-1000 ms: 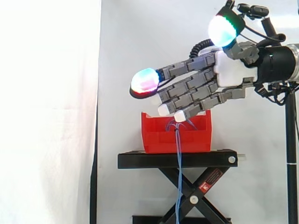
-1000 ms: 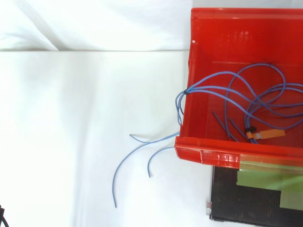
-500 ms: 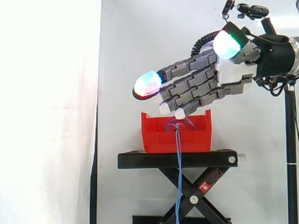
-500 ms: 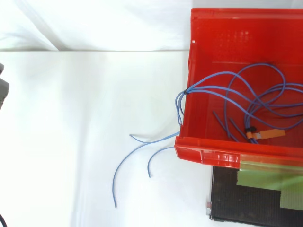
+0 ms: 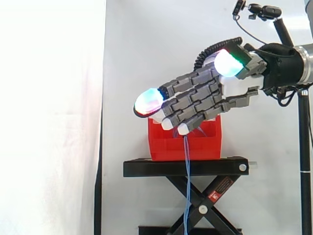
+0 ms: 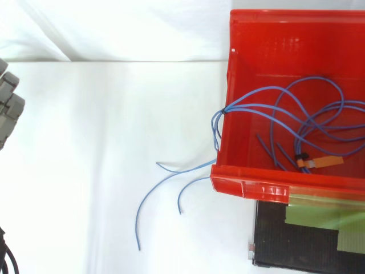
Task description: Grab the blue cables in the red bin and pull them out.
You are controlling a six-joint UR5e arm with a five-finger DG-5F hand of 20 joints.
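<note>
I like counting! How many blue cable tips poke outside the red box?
3. Left of the red box: one cable tip farthest left, one nearest the box, one above them. Others may be hidden.

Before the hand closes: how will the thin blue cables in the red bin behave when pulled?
Probably floppy: the thin blue cables loop loosely in the red plastic bin and droop over its wall. Likely light, but the overlapping loops may tangle and come out together. The small orange tag among them could catch on the wall.
</note>
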